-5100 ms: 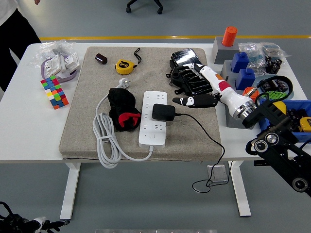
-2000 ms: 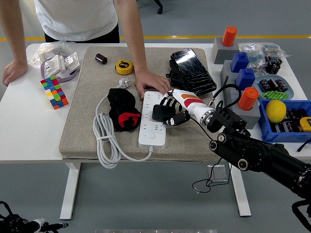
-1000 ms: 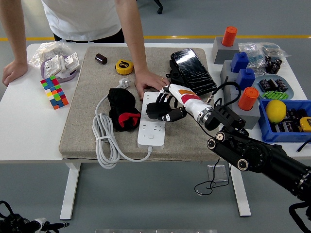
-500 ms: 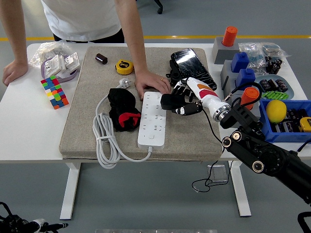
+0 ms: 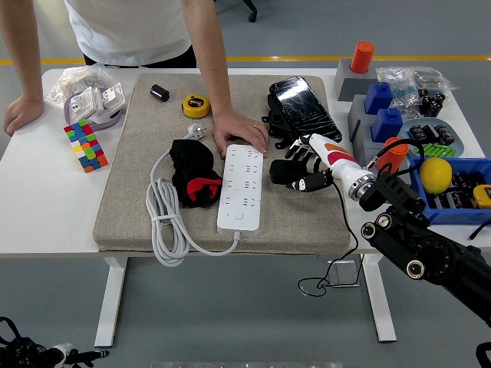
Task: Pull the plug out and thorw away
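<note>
A person leans on the table's far side, one hand (image 5: 21,113) resting near the far left corner and the other hand (image 5: 239,132) pressing the far end of the white power strip (image 5: 241,188) on the grey mat (image 5: 130,192). Just right of the strip, the robot's right hand (image 5: 307,170) has its fingers clamped on the black plug adapter (image 5: 282,172), which is out of the sockets and held over the mat, its cable (image 5: 344,222) hanging over the near edge.

- White table (image 5: 46,207), carrying a grey mat (image 5: 138,207) across the middle
- Far left: colour cube (image 5: 85,145), bagged items (image 5: 88,93)
- Right: blue bin (image 5: 460,208), grey blocks (image 5: 360,115)
</note>
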Tool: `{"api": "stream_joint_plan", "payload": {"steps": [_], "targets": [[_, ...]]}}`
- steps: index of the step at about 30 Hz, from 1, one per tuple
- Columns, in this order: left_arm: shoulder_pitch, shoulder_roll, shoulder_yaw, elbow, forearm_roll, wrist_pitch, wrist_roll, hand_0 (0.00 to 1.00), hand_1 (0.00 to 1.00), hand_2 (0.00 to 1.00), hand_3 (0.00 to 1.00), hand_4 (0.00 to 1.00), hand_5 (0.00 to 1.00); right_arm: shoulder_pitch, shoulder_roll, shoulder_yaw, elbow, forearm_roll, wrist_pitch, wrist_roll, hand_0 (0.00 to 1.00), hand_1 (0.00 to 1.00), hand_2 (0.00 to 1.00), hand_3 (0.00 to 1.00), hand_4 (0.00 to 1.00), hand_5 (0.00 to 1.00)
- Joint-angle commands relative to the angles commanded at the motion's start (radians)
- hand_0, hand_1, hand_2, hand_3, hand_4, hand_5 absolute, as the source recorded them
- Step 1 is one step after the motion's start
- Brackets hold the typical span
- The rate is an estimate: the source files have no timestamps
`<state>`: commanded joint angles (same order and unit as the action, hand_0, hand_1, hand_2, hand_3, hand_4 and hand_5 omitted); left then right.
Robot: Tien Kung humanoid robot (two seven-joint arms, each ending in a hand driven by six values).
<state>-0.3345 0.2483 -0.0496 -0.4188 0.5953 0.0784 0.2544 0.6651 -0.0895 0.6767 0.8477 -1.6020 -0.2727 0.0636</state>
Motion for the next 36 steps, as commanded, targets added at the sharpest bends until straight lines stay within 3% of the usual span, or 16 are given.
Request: {"api": "stream_joint_plan", "payload": {"steps": [1,6,7,12,13,20,24,25,30,31,36], "targets": [[0.001,0.000,0.000,0.000,-0.001,0.000,0.000,0.532,0.664,0.691,0.668,0.838,0.691,0.000,0.000,0.000,-0.001,-0.002,0.005,-0.004,0.407,0.517,0.515,0.557,0.957,0.090],[0.003,-0.003,0.003,0.001,-0.005,0.001,-0.002,0.532,0.664,0.691,0.668,0.838,0.691,-0.004,-0.002,0.004,0.002,-0.002,0.035,-0.017,0.407,0.517,0.515,0.557,0.957,0.090],[0.003,-0.003,0.004,0.001,-0.006,0.001,-0.002,0.534,0.666,0.691,0.669,0.837,0.689,-0.004,-0.003,0.005,0.003,0.003,0.038,-0.015,0.596,0.578,0.553,0.585,0.998,0.205],[0.002,-0.004,0.004,0.002,-0.008,0.001,-0.002,0.534,0.666,0.691,0.669,0.837,0.689,-0.004,-0.003,0.017,0.008,0.015,0.055,-0.006,0.596,0.578,0.553,0.585,0.998,0.205],[0.001,-0.003,0.005,0.002,-0.010,0.002,-0.003,0.534,0.666,0.691,0.668,0.837,0.690,-0.004,-0.004,0.019,0.009,0.016,0.057,-0.006,0.607,0.647,0.654,0.762,0.998,0.234],[0.002,-0.006,0.012,0.002,-0.021,0.004,-0.008,0.534,0.665,0.691,0.668,0.837,0.690,-0.010,-0.007,0.025,0.028,0.012,0.058,0.001,0.613,0.652,0.664,0.761,0.998,0.266],[0.004,-0.007,0.015,0.002,-0.027,0.005,-0.010,0.534,0.665,0.691,0.668,0.837,0.690,-0.037,-0.018,0.069,0.112,0.011,0.104,-0.005,0.613,0.652,0.664,0.761,0.998,0.266],[0.005,-0.006,0.016,0.003,-0.028,0.005,-0.010,0.534,0.666,0.691,0.668,0.838,0.691,-0.049,-0.026,0.085,0.146,0.012,0.126,-0.013,0.686,0.723,0.738,0.793,0.998,0.377],[0.007,-0.005,0.017,0.004,-0.032,0.007,-0.012,0.534,0.666,0.691,0.668,0.838,0.691,-0.094,-0.067,0.132,0.325,0.006,0.225,-0.063,0.686,0.723,0.738,0.793,0.998,0.377],[0.007,-0.005,0.018,0.005,-0.033,0.007,-0.011,0.534,0.664,0.692,0.667,0.837,0.691,-0.105,-0.077,0.140,0.371,0.002,0.251,-0.084,0.549,0.583,0.673,0.852,0.998,0.306],[0.008,-0.006,0.020,0.005,-0.037,0.008,-0.012,0.534,0.664,0.692,0.667,0.837,0.691,-0.136,-0.116,0.146,0.563,-0.004,0.376,-0.165,0.549,0.583,0.673,0.852,0.998,0.306]]}}
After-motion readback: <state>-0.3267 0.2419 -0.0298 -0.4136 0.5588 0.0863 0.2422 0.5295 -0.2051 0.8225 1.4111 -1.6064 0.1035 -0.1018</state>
